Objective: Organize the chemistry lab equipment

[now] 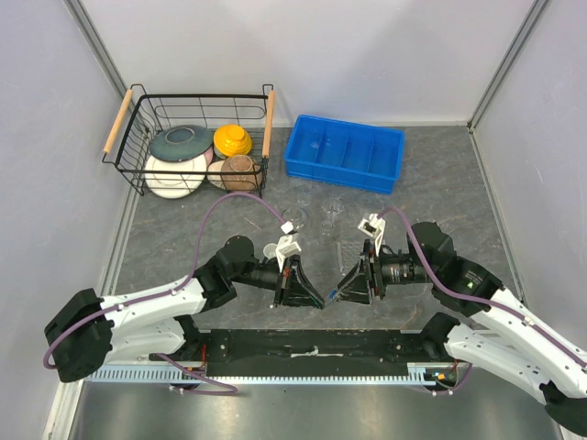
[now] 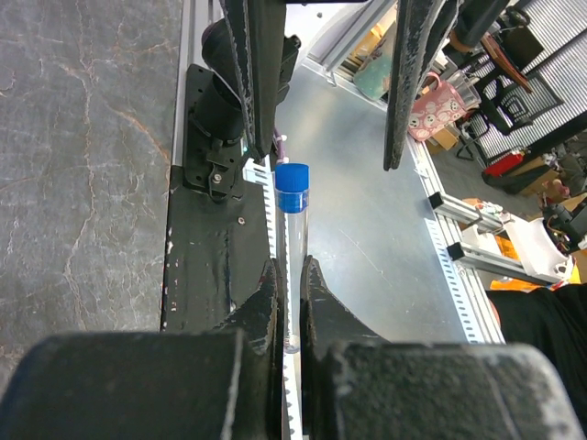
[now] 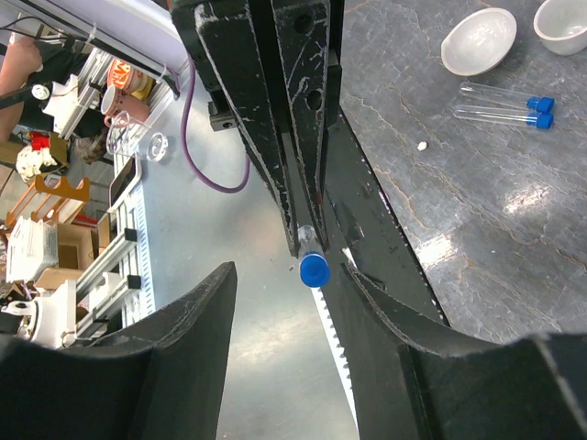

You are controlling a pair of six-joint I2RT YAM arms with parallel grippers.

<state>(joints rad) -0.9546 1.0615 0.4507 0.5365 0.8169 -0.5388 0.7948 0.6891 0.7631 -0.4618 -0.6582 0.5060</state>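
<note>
1. Left end effector [image 1: 310,295] is clamped narrow on the blue-capped test tube [image 2: 293,229], held over the near middle of the surface [image 1: 440,183].
2. Right end effector [image 1: 348,286] is half-wide, its fingertips flanking the cap with no grip.
3. Step judged: hand-over. Next move: the right closes on the cap end before the left releases.

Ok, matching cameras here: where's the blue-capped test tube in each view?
Top external: blue-capped test tube, faint, low centre, just right of the left gripper.
Left wrist: centre, cap up, gripped at its lower end.
Right wrist: centre, cap pointing down toward the camera.
Shared landmark: the left gripper, shut on it.
</note>
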